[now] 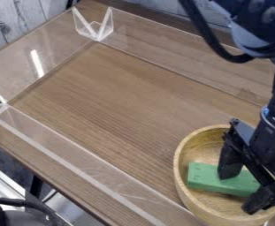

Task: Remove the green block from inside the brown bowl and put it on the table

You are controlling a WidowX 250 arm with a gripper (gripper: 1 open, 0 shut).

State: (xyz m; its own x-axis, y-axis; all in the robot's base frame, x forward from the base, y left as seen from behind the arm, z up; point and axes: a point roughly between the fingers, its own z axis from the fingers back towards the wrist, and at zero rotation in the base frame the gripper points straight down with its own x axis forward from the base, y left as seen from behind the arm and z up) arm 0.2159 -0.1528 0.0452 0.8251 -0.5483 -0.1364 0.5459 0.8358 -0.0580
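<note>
Bright even light, glare streaks on acrylic walls (pixel 35 60), soft low-resolution blur

bare table (pixel 116 97), acrylic walls (pixel 57 150) around
</note>
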